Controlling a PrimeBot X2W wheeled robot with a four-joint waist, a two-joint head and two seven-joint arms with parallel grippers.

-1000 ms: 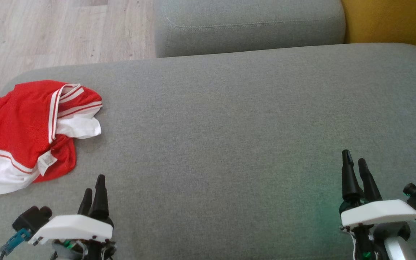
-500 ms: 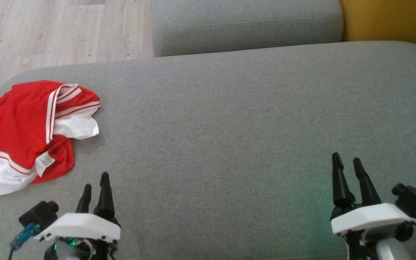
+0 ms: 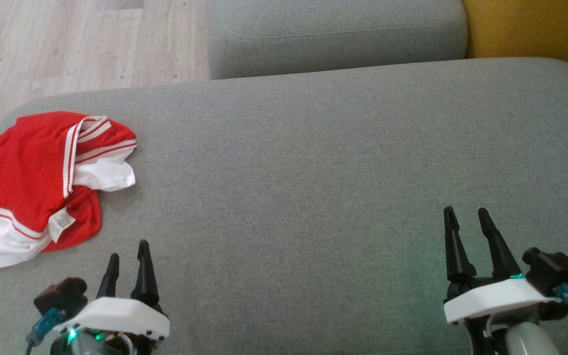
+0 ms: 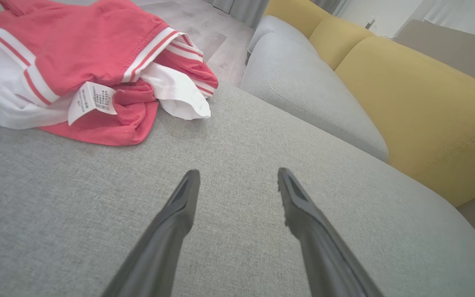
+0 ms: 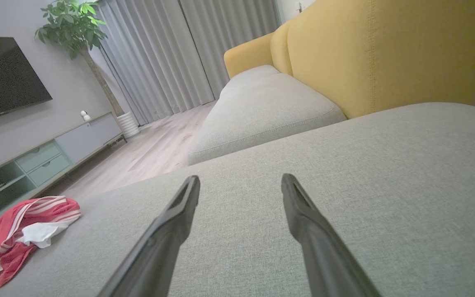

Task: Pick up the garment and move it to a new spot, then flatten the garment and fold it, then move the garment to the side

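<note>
Garment is seen crumpled at the left end of the big grey cushion, red with white bands and a white lining; it is cut off by the left edge of the head view. A white label is turned out on its near side. The garment is touched by neither gripper.

Low at the near edge of the cushion the left gripper is held, near the garment's near hem but apart from it, fingers pointed away from the robot. Its jaws are spread wide and nothing is held between them; bare grey fabric is seen between the two fingers in the left wrist view.

At the near right of the cushion the right gripper is held, well apart from the garment. Its jaws are likewise spread wide and nothing is gripped.

A second cushion is set beyond the first, with a yellow backrest at the far right and pale wood floor at the far left. Across the room, in the right wrist view, a dark screen, a potted plant, grey curtains and a low cabinet are seen.
</note>
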